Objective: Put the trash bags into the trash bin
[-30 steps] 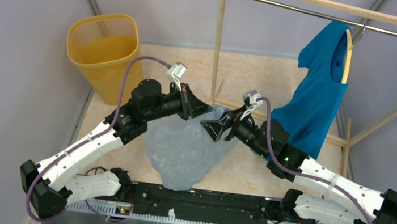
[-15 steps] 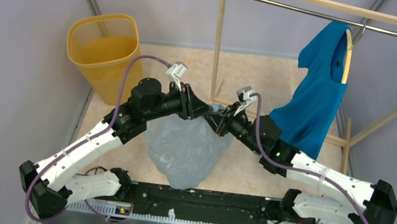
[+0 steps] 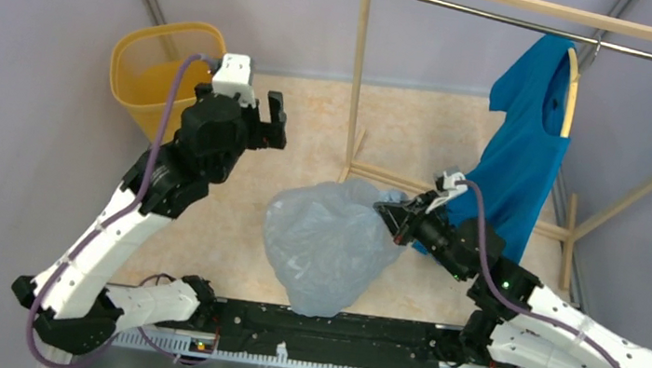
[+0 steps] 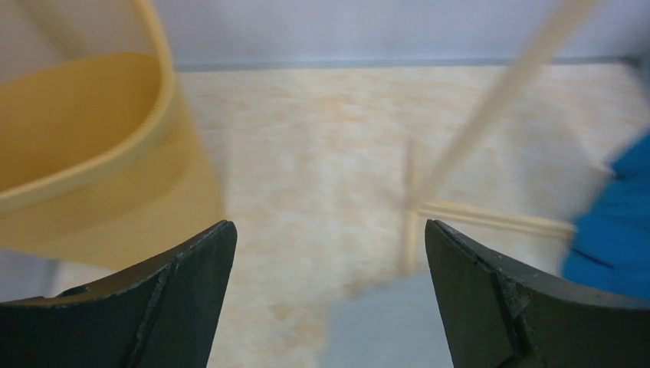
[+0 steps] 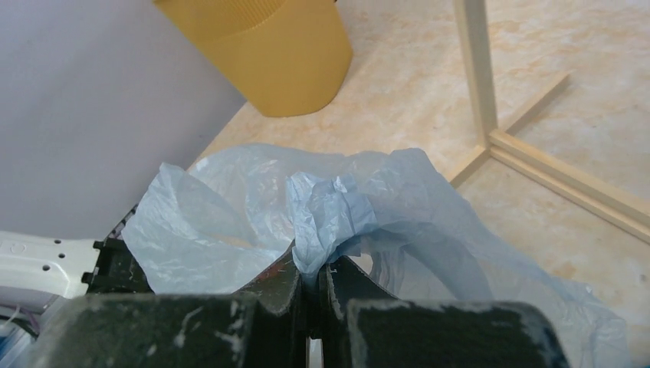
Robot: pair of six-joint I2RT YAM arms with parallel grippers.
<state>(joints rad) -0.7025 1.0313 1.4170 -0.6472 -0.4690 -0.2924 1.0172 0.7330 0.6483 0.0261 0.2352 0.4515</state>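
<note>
A pale blue-grey translucent trash bag (image 3: 326, 240) hangs in the middle of the top view, above the floor. My right gripper (image 3: 387, 212) is shut on a bunched fold at the bag's upper right edge; the right wrist view shows the film (image 5: 337, 211) pinched between the fingers. My left gripper (image 3: 266, 120) is raised beside the yellow-orange mesh trash bin (image 3: 145, 63), open and empty, apart from the bag. In the left wrist view its fingers (image 4: 184, 284) stand wide with the bin (image 4: 84, 161) at left and a corner of the bag (image 4: 383, 330) below.
A wooden clothes rack (image 3: 356, 75) stands behind the bag, its base rails (image 3: 488, 209) on the floor. A bright blue shirt (image 3: 520, 161) hangs from the rack at right, close behind my right wrist. Purple-grey walls enclose the floor.
My left gripper let go of the bag, opened and swung up and left toward the bin. My right gripper shut on the bag's edge and pulled back to the right with it.
</note>
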